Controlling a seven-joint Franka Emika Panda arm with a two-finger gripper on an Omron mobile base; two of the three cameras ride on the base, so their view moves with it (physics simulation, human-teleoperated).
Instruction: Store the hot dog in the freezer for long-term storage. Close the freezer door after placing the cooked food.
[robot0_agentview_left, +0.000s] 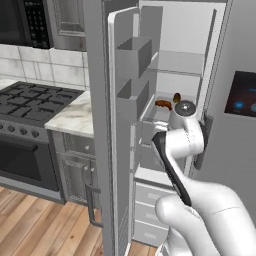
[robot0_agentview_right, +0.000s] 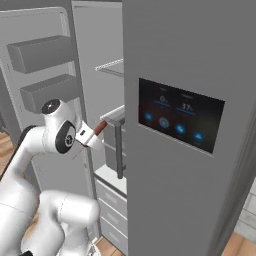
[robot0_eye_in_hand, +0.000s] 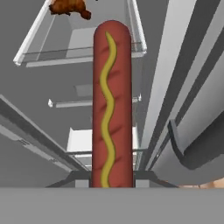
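My gripper (robot0_eye_in_hand: 111, 181) is shut on the hot dog (robot0_eye_in_hand: 111, 100), a reddish-brown sausage with a wavy yellow line that stands up the middle of the hand view. The hot dog (robot0_agentview_right: 101, 127) sticks out of the gripper (robot0_agentview_right: 94, 132) toward the edge of a glass shelf (robot0_agentview_right: 114, 114) in the freezer (robot0_agentview_right: 102, 45). From the left, the hot dog (robot0_agentview_left: 163, 104) is hidden by my hand, still in front of that shelf's edge in the white freezer (robot0_agentview_left: 180, 65). The freezer door (robot0_agentview_left: 122, 115) stands wide open, grey bins on its inner face (robot0_agentview_right: 42, 52).
A brown food lump (robot0_agentview_left: 176, 97) lies on the shelf beyond the hot dog's tip (robot0_eye_in_hand: 68, 6). White drawers (robot0_agentview_left: 150, 210) fill the freezer's bottom. The wider door with the dark display panel (robot0_agentview_right: 180, 115) is close on the right. A stove (robot0_agentview_left: 30, 100) and marble counter (robot0_agentview_left: 75, 115) stand left.
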